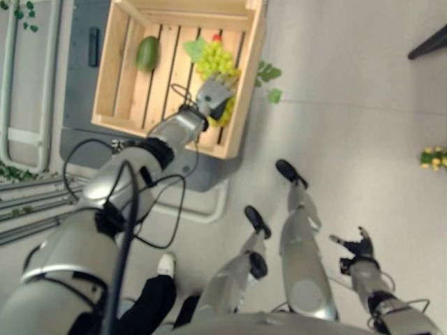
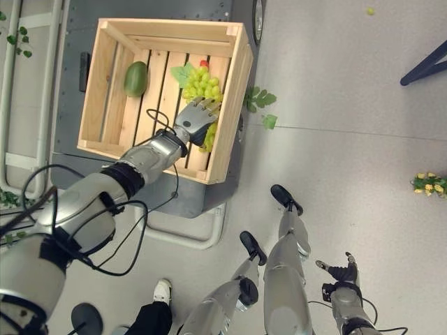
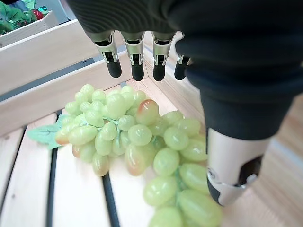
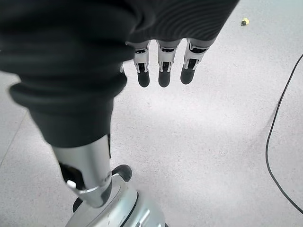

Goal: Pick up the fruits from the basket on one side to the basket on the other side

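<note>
A wooden slatted crate [image 2: 230, 105] stands ahead on my left. Inside it lie a bunch of green grapes [image 2: 201, 85] with a leaf, a green mango [image 2: 135, 78] further left, and a small red fruit [image 2: 204, 63] behind the grapes. My left hand [image 2: 198, 114] hovers just over the grapes, fingers [image 3: 137, 66] straight and spread, thumb [image 3: 232, 175] beside the bunch; it holds nothing. The grapes [image 3: 142, 137] lie on the slats right below the palm. My right hand [image 1: 356, 246] hangs low at my right side over the floor, fingers [image 4: 163, 71] relaxed and empty.
The crate rests on a dark grey platform [image 2: 77, 21]. Green leaves [image 2: 260, 102] lie on the floor beside the crate's right wall. A bunch of yellow flowers with green leaves sits on the floor far right. A dark leg of furniture [image 2: 422, 66] crosses the upper right.
</note>
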Controlling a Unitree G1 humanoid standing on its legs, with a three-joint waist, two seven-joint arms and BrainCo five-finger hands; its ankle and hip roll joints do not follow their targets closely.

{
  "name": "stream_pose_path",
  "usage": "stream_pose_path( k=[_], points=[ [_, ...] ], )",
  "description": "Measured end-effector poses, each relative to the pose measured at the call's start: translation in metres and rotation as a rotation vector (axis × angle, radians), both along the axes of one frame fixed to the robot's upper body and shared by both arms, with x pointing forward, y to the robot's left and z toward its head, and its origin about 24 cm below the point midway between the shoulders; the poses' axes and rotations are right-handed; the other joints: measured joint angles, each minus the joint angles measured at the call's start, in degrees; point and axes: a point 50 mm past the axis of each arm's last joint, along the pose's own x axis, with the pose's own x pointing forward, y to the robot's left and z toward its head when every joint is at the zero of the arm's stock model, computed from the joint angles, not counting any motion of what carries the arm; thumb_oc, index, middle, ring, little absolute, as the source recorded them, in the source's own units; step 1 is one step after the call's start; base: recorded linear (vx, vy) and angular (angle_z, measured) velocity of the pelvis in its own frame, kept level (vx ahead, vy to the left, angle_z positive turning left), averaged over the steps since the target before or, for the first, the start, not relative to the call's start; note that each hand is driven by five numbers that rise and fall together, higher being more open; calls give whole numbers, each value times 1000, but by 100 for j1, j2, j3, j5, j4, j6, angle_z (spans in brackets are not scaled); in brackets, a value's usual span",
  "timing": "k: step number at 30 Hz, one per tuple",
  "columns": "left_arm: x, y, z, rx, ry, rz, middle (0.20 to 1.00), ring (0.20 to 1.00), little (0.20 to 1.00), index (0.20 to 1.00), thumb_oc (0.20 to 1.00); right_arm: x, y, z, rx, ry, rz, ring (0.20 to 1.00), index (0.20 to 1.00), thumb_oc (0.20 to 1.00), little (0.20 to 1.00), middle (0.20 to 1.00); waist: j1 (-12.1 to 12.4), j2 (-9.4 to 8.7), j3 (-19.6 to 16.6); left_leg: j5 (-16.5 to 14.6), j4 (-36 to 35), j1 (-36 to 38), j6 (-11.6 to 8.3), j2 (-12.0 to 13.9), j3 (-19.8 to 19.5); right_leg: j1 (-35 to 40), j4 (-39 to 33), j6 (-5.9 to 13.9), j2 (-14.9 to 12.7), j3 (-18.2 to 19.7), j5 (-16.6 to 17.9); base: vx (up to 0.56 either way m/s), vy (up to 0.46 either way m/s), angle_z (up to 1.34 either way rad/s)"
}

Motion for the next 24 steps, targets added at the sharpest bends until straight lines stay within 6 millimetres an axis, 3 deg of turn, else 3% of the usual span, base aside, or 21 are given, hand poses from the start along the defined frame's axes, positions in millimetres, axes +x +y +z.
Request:
stream_pose_path(
  k=[7,24],
  points=[
    [3,4,3,120,-37,24,1000,1000,1000,1000,1000,2,2,0,-6,3,20,1000,1000,1000,1000,1000,-50,1,-1,-18,1,-93,-24,-28,92,-125,5,16,0,76,13,3,12,-5],
    [6,11,5,173,-39,73,1000,1000,1000,1000,1000,13,6,6,9,-56,17,1000,1000,1000,1000,1000,-75,0,-1,-35,111,-389,-43,-37,170,-454,144,16,33,148,22,0,-1,-1]
  ],
)
